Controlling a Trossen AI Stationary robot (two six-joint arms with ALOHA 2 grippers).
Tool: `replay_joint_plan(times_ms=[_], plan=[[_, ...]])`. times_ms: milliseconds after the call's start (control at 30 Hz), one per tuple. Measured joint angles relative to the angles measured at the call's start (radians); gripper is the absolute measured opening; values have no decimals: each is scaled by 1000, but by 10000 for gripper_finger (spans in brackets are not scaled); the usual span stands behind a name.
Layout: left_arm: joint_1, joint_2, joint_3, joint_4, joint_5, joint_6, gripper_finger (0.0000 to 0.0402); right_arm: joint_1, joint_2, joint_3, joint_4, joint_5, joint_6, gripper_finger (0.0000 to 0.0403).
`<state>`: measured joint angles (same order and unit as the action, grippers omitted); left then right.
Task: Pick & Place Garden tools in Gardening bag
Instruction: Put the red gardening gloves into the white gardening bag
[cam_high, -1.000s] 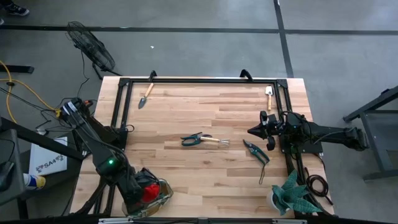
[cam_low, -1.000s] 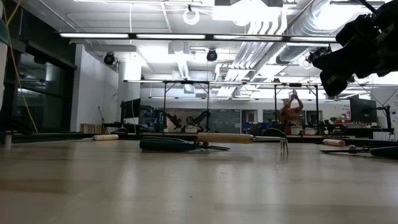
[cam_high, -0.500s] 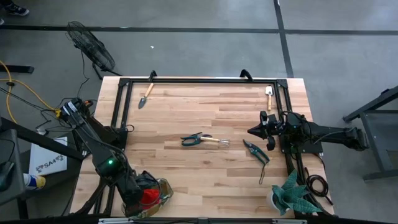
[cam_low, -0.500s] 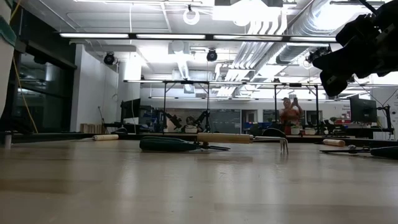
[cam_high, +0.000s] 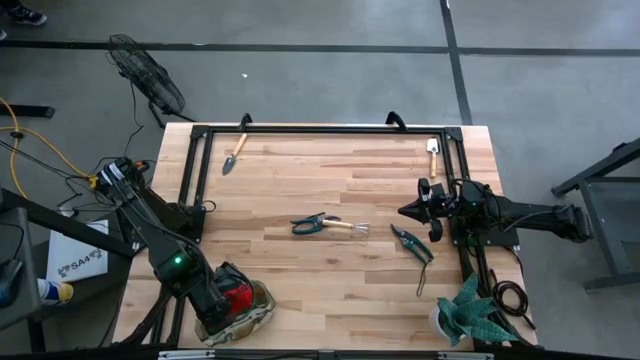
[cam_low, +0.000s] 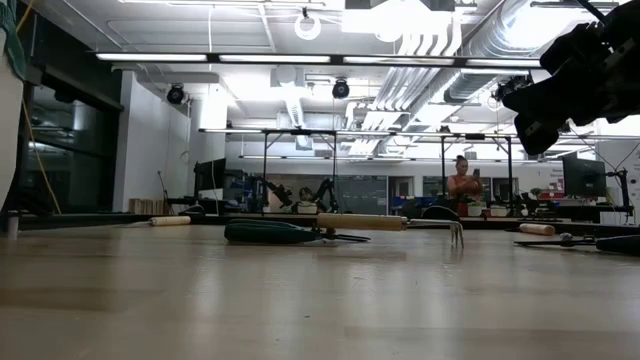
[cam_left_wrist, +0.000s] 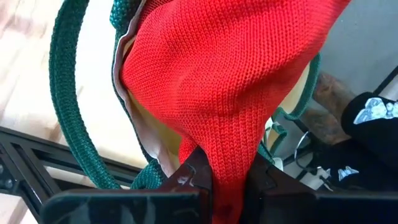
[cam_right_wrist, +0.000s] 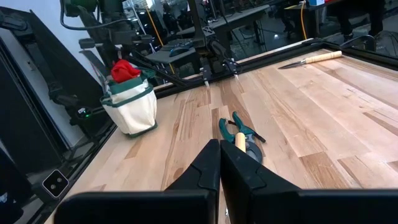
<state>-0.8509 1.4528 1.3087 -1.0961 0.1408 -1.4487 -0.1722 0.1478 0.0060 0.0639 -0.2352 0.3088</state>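
**A:** Beige canvas with green trim, that is our gardening bag (cam_high: 243, 312), sitting at the table's (cam_high: 330, 265) near-left corner. It is soft and will sag or slide if we push against its wall, so we should lower things straight in through the mouth rather than lean on the rim.

**B:** Agreed. Our left gripper (cam_left_wrist: 225, 180) is right over it, fingers clenched on the red knit glove (cam_left_wrist: 230, 81). The glove is light and floppy, it drapes wherever it hangs, so a pinch on a fold is all we need, and it should drop in without fuss.

**A:** Then the stiff pieces. The green-handled shears (cam_high: 311, 224) lie near the middle of the table beside a wooden-handled fork (cam_high: 350, 228), the two almost touching. We judge metal and wood to be heavier and slippery at the blades; we would grip across the handles.

**B:** The dark pruners (cam_high: 410, 243) lie towards the right edge, just beside our right gripper (cam_right_wrist: 219, 163), which waits over that edge with its fingers pressed together on nothing. The pruners' thin handles may pivot, so we would take hold near the joint.

**A:** Two small trowels are left: one (cam_high: 235, 153) at the far-left corner, one (cam_high: 433, 152) at the far-right corner. Rigid, light; we would take the wooden handles mid-length.
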Motion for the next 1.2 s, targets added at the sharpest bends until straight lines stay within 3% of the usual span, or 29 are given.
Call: replay_joint_plan(times_ms=[200, 367, 600, 800, 1200], plan=[[0, -1, 0, 29, 65, 13, 27, 0, 0, 0, 0, 0, 0, 2], [0, -4, -2, -40, 43, -50, 36, 0, 0, 0, 0, 0, 0, 2], [0, 0, -2, 90, 33, -26, 35, 0, 0, 0, 0, 0, 0, 2], [10, 0, -12, 21, -12, -50, 35, 0, 0, 0, 0, 0, 0, 2], [23, 12, -43, 56, -19, -45, 50, 0, 0, 0, 0, 0, 0, 2]])
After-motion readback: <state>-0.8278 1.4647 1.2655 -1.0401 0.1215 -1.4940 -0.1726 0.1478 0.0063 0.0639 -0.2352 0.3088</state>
